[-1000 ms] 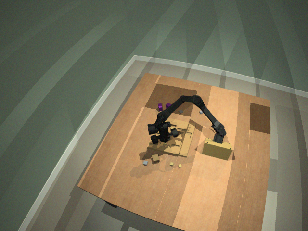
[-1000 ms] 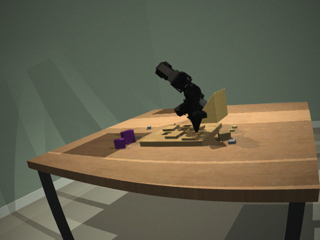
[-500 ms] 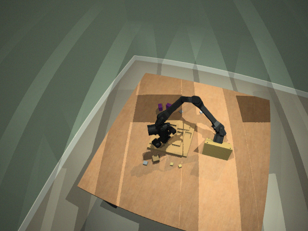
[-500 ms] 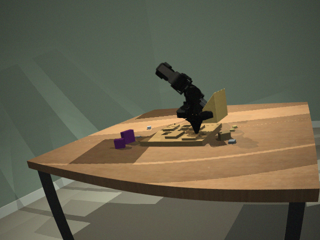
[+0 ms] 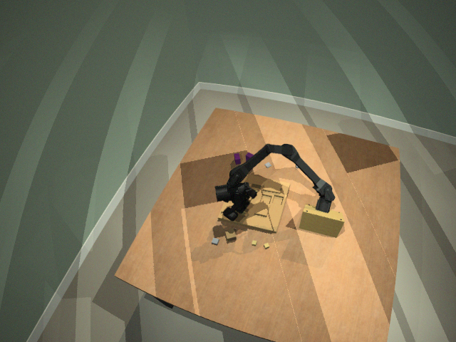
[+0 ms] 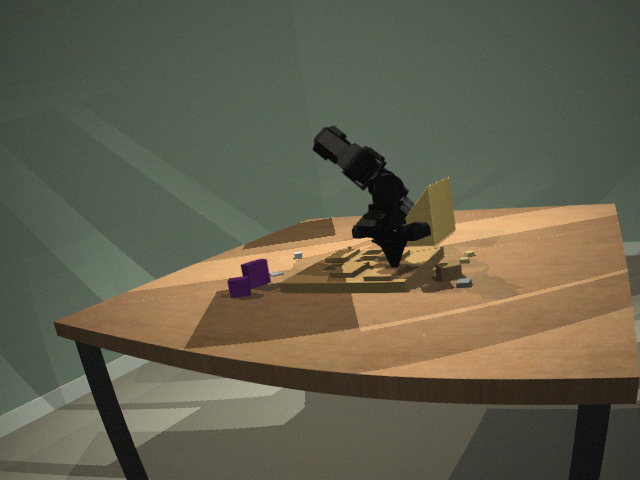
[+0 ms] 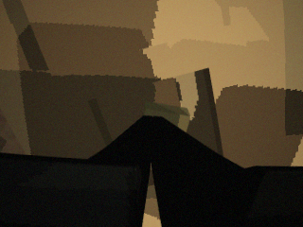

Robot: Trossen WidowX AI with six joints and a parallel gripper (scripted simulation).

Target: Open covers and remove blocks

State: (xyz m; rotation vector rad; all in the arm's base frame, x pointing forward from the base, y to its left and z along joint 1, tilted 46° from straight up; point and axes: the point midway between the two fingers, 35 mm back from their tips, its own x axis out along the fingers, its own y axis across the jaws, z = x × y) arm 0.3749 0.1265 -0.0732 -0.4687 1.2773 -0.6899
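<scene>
The tan puzzle board (image 5: 270, 225) (image 6: 341, 287) lies on the table, with raised tan covers and some sunken wells; shadow and the arm hide much of it, so I cannot tell how each cover stands. My gripper (image 6: 395, 265) (image 7: 151, 126) is shut and empty, pointing down with its tips low over the board. A small greenish piece (image 7: 167, 112) shows just beyond the tips in the wrist view. Beside the board lie a tan block (image 5: 231, 236) (image 6: 449, 272), a light blue block (image 5: 214, 241) (image 6: 464, 283) and two small yellow blocks, one (image 5: 254, 243) left of the other (image 5: 266, 246).
Two purple blocks, a smaller (image 5: 236, 158) (image 6: 239, 287) and a larger (image 5: 249, 157) (image 6: 256, 273), stand across the board. Near them lies a flat pale piece (image 5: 268, 164) (image 6: 276, 273), with a pale blue one (image 6: 298, 255) farther off. The arm's yellow base (image 5: 320, 222) (image 6: 440, 214) stands beside the board.
</scene>
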